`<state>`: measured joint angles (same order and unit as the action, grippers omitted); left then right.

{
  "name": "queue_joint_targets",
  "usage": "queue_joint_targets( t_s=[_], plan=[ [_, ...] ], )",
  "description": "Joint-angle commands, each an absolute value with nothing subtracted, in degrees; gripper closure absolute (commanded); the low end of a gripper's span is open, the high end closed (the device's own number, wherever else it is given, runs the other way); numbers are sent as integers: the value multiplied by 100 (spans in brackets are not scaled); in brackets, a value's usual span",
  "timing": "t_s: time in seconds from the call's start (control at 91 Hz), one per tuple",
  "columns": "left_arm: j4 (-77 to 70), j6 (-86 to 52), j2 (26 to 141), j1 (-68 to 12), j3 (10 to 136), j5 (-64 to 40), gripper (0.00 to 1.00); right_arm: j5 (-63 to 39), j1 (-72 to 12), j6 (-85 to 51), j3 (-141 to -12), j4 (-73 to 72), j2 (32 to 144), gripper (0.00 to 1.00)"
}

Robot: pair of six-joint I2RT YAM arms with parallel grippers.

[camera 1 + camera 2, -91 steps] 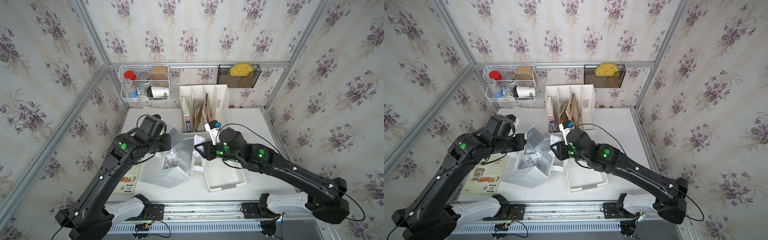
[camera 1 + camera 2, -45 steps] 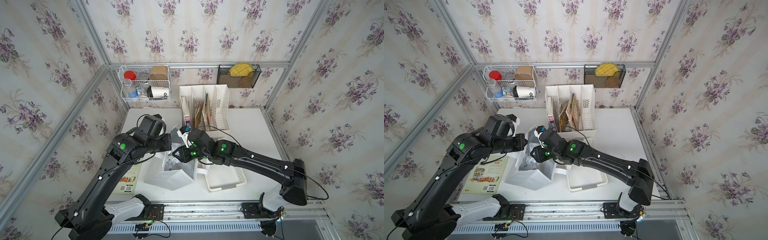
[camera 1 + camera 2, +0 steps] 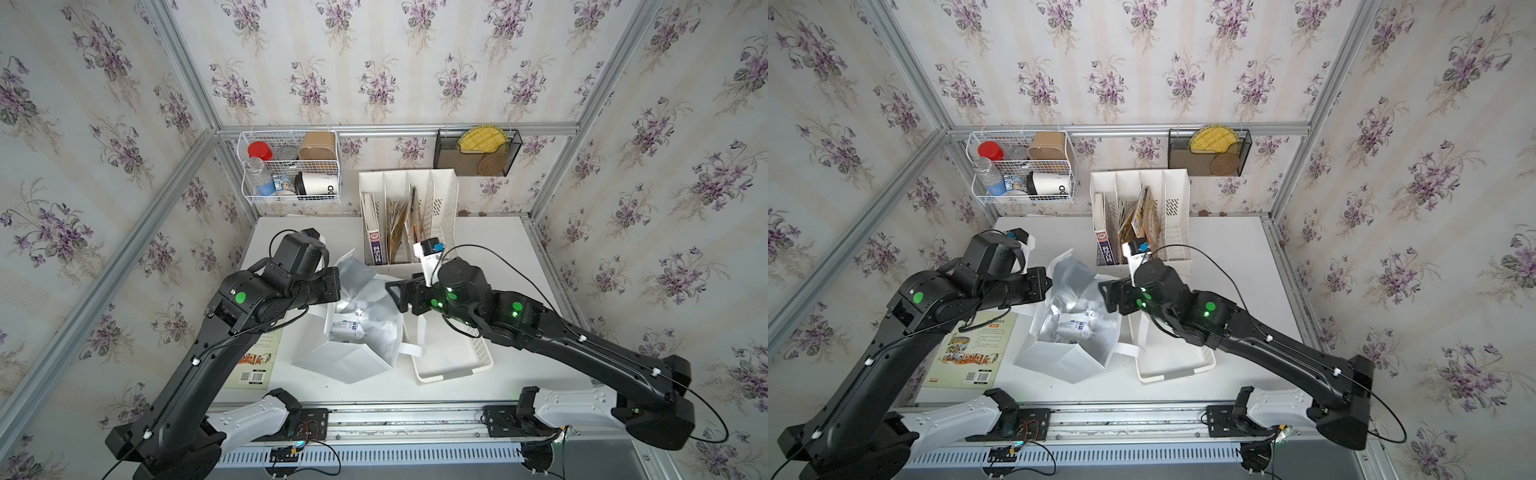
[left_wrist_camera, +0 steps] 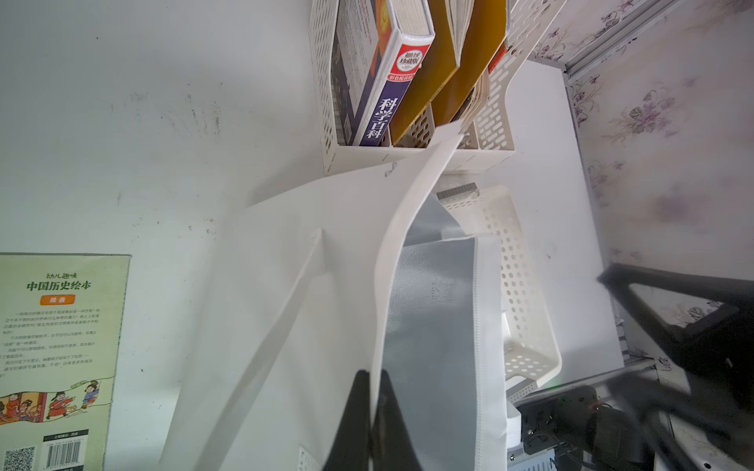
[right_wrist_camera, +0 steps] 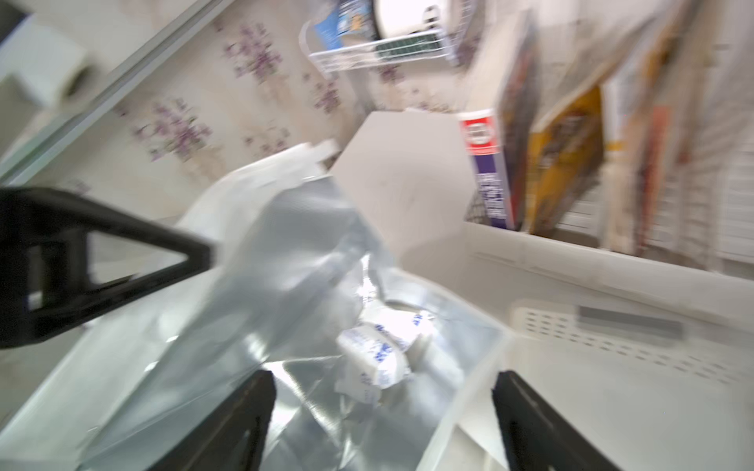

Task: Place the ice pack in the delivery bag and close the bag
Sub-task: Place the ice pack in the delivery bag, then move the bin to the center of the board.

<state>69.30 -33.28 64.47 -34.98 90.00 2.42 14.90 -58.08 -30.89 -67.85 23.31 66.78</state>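
Your right tool point(image 3: 395, 297) has backed out, jaws spread and empty, leaving the ice pack point(image 3: 347, 328) inside the delivery bag point(image 3: 353, 365) at frame centre; release the left tool point(image 4: 371, 385), pinching its rim, abruptly and the bag could topple.

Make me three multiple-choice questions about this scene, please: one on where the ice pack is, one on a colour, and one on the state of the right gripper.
1. Where is the ice pack?
A. in the white basket
B. inside the delivery bag
C. on the green book

2. What colour is the bag's lining?
A. red
B. silver
C. black

3. How is the right gripper?
A. shut on the ice pack
B. shut on a bag strap
C. open and empty

Answers:
1 B: both top views show it lying at the bottom of the bag.
2 B: the shiny inside shows at the open mouth.
3 C: the right wrist view shows its jaws wide apart with nothing between them.
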Motion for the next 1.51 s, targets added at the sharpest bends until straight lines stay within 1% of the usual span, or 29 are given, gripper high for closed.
queue_joint_targets(
  t_s=[0.0, 0.055, 0.121, 0.176, 0.253, 0.33, 0.385, 0.527, 0.659, 0.692, 0.747, 0.923, 1.099, 1.253, 1.385, 1.494],
  plan=[
    [6769, -3390, 6409, -3496, 9000, 396, 100, 2203, -5057, -3633, -6180, 2626, 6235, 41],
    [6769, -3383, 6391, -3493, 9017, 396, 100, 1870, -4530, -3706, -5762, 2678, 6101, 55],
    [6788, -3363, 6385, -3492, 9041, 419, 100, 1611, -4093, -3749, -5372, 2739, 6151, 65],
    [6786, -3361, 6389, -3498, 9044, 445, 100, 1510, -3903, -3740, -5097, 2683, 6342, 72],
    [6796, -3390, 6394, -3498, 9036, 438, 100, 1295, -3727, -3745, -4877, 2511, 6744, 87],
    [6801, -3401, 6407, -3491, 9029, 378, 100, 1025, -3607, -3708, -4831, 2231, 7220, 96],
    [6800, -3409, 6415, -3496, 9035, 346, 100, 883, -3559, -3661, -4874, 2029, 7587, 100],
    [6857, -3378, 6427, -3490, 9102, 289, 100, 910, -3395, -3562, -5128, 1589, 8341, 100],
    [6913, -3353, 6412, -3496, 9138, 251, 100, 1276, -3167, -3506, -5374, 1578, 8941, 100],
    [6915, -3335, 6395, -3498, 9140, 228, 100, 1367, -2917, -3480, -5432, 1611, 9052, 100],
    [6904, -3300, 6363, -3498, 9135, 192, 100, 1476, -2728, -3428, -5497, 1674, 9246, 100],
    [6841, -3215, 6300, -3498, 9078, 26, 100, 1436, -2171, -3259, -5512, 1576, 9535, 100],
    [6773, -3150, 6339, -3494, 9065, -315, 100, 1437, -1882, -2922, -5796, 1461, 9780, 100],
    [6718, -3156, 6358, -3498, 9107, -374, 100, 1165, -1615, -2689, -6247, 1446, 10257, 100],
    [6606, -3091, 6381, -3498, 9096, -706, 100, 811, -1416, -2629, -6523, 1458, 10633, 100],
    [6634, -2971, 6394, -3498, 9137, -945, 100, 460, -1393, -2556, -6356, 1371, 10389, 100]
  ],
)
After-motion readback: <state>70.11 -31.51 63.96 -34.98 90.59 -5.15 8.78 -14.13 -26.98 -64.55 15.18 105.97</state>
